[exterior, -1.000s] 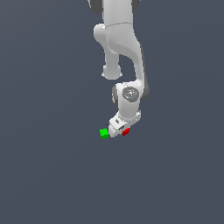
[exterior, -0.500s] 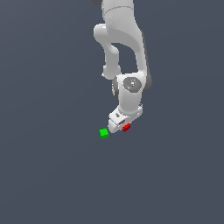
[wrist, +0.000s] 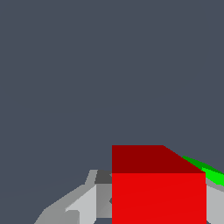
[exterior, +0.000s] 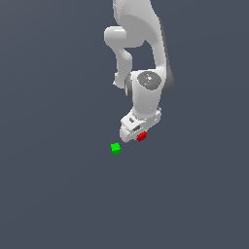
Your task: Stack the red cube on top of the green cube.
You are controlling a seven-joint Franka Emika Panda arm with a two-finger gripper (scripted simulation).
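The red cube (exterior: pixel 141 136) sits between the fingers of my white gripper (exterior: pixel 138 135), which is shut on it and holds it a little above the floor. The green cube (exterior: pixel 115 148) rests on the grey floor, just to the exterior view's left of the gripper and slightly lower, apart from the red cube. In the wrist view the red cube (wrist: pixel 157 188) fills the space between the grey fingers (wrist: pixel 81 203). Only a thin strip of the green cube (wrist: pixel 211 173) shows past its edge.
The arm's white links (exterior: pixel 146 92) rise above the gripper towards the top of the exterior view. All around is a plain dark grey floor (exterior: pixel 58 194), with no other objects in sight.
The gripper has risen with the red cube, which now hangs higher than the green cube instead of level with it. The green cube has not moved.
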